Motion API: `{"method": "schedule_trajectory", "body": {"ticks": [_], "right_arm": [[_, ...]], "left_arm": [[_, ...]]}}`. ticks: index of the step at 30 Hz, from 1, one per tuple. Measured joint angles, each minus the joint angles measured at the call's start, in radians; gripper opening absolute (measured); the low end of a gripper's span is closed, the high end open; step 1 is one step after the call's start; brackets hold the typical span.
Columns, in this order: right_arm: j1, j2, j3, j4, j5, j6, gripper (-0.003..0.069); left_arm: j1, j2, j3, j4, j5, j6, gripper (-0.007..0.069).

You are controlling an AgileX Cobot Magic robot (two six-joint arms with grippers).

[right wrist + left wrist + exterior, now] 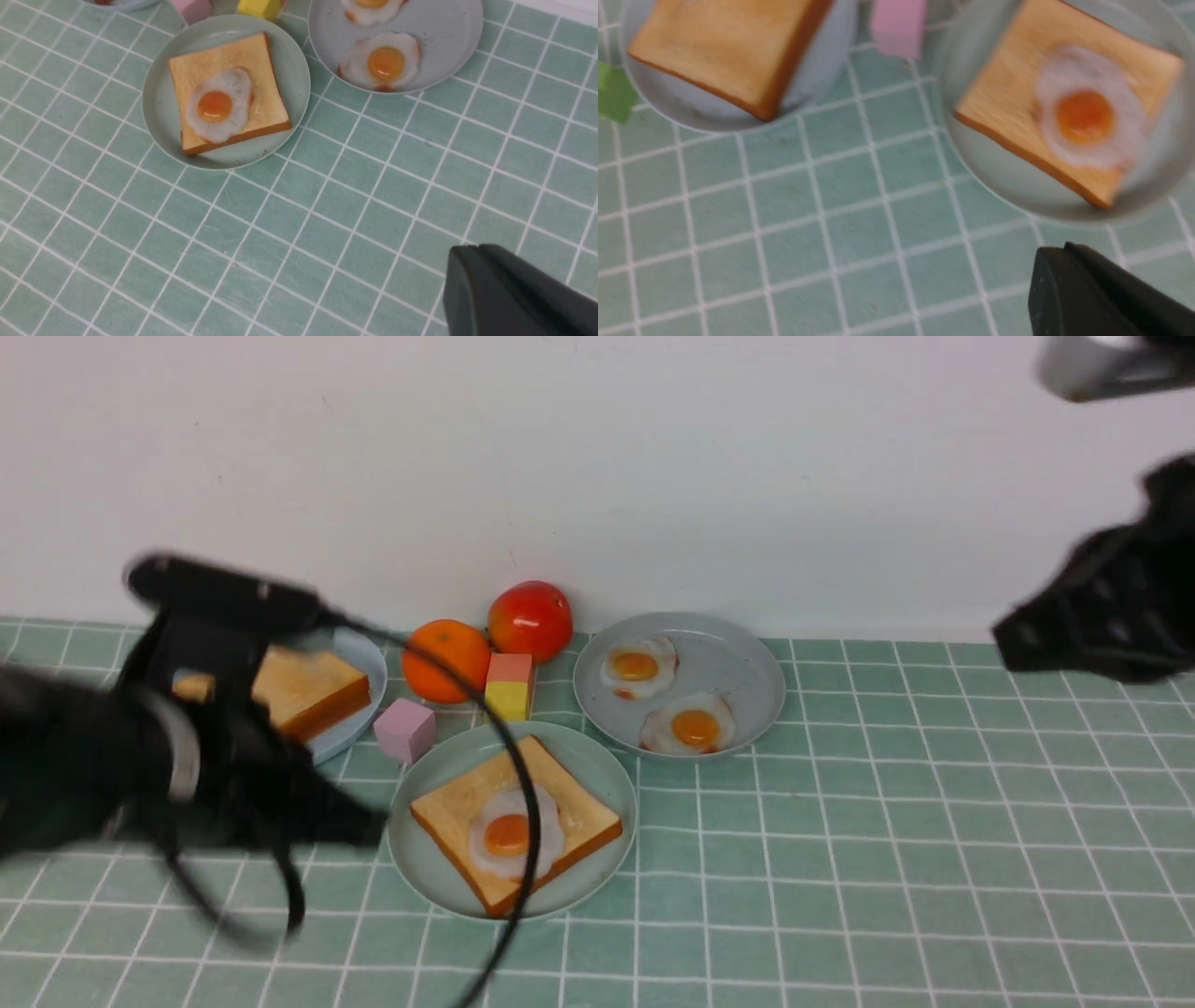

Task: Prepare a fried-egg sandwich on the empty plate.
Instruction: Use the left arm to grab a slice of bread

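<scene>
The mint-green plate sits at the centre of the table. It holds one toast slice with a fried egg on top. The second toast slice lies on the pale blue plate to the left. My left gripper is shut and empty, just left of the mint plate; its arm is blurred. In the left wrist view the gripper hangs over the table near the plate and the second toast. My right gripper is shut, empty and raised at the far right, also seen in its wrist view.
A grey-blue plate with two more fried eggs stands right of centre at the back. An orange, a tomato, a pink cube and a pink-yellow block crowd behind the mint plate. A green block lies by the pale blue plate.
</scene>
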Motion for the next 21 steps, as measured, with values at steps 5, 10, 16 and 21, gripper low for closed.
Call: {"method": "schedule_trajectory", "body": {"ticks": [5,10,16,21], "right_arm": [[0.0,-0.106,0.094,-0.011,-0.002,0.0,-0.0007],[0.0,-0.175,0.143,-0.029,0.004,-0.013,-0.0003],[-0.001,-0.202,0.155,-0.071,0.003,-0.02,0.0],[-0.001,-0.202,0.157,-0.074,0.005,-0.021,0.0003]], "left_arm": [[0.199,0.181,-0.128,-0.161,-0.049,0.326,-0.0013],[0.319,0.376,-0.256,-0.239,-0.09,0.527,-0.001],[0.364,0.572,-0.402,-0.221,-0.099,0.729,0.0146],[0.364,0.655,-0.433,-0.221,-0.143,0.821,0.0353]]}}
